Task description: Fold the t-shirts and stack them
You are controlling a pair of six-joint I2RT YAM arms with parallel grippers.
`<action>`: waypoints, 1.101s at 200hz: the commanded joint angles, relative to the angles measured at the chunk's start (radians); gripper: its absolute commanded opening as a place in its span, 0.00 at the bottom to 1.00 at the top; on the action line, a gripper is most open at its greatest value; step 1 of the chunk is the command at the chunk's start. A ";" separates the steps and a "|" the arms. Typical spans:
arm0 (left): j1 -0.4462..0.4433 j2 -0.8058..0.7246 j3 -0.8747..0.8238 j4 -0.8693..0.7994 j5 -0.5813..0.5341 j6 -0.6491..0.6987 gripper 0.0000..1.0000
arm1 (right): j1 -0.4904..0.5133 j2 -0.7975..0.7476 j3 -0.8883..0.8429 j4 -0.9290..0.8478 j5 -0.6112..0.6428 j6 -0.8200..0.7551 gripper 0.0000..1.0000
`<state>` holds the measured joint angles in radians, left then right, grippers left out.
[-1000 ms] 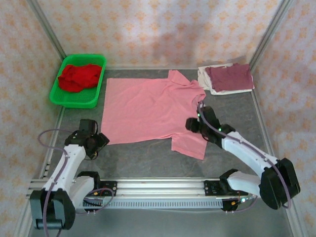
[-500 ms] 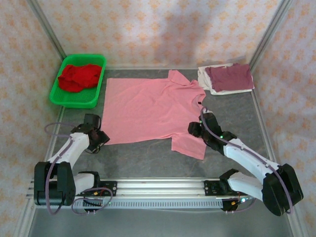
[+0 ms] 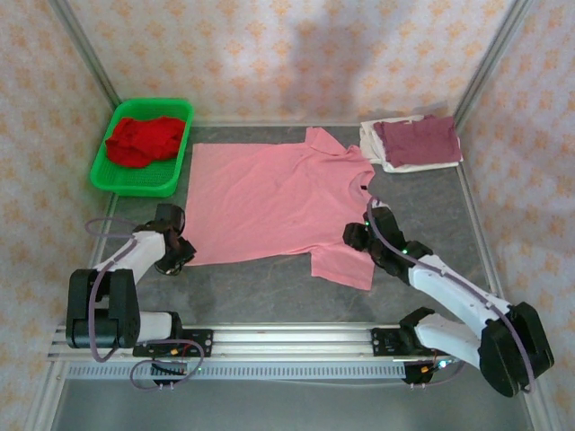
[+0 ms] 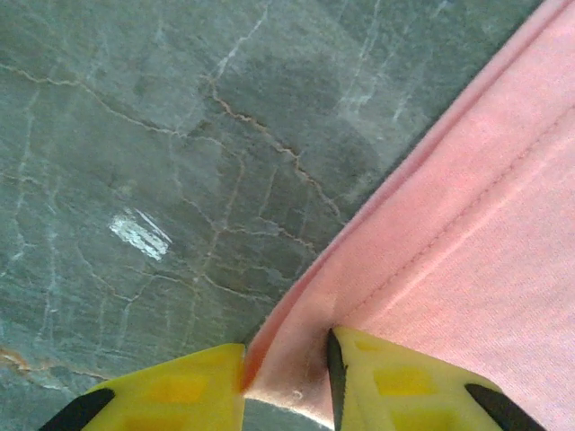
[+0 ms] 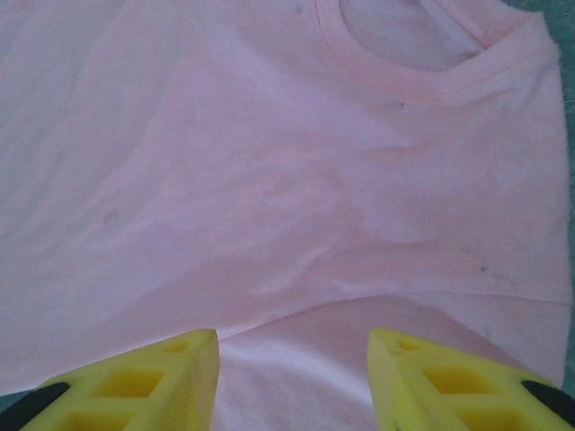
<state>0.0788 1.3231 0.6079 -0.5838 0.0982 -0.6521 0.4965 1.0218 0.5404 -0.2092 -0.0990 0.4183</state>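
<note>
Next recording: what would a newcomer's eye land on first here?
A large salmon-pink t-shirt lies spread flat mid-table; the left end effector straddles its near-left hem corner, the right end effector stands open over its near sleeve. Far left, a green mesh basket holds a bright red t-shirt; far right, a maroon t-shirt sits folded on an off-white one.
</note>
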 commanded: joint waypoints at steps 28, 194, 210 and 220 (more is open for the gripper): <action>0.001 0.031 0.015 0.111 -0.018 0.025 0.14 | -0.001 -0.089 -0.040 -0.088 0.048 0.042 0.48; 0.001 -0.087 0.004 0.085 0.030 0.019 0.00 | -0.003 -0.139 -0.133 -0.459 -0.180 0.371 0.50; 0.001 -0.108 -0.005 0.088 0.030 0.017 0.00 | -0.003 -0.130 -0.149 -0.419 -0.186 0.373 0.49; 0.001 -0.119 -0.009 0.088 0.024 0.016 0.00 | -0.003 -0.122 -0.149 -0.402 -0.185 0.372 0.47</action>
<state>0.0792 1.2396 0.6144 -0.5022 0.1242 -0.6281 0.4965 0.8890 0.4038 -0.6746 -0.2665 0.7677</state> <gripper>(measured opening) 0.044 0.484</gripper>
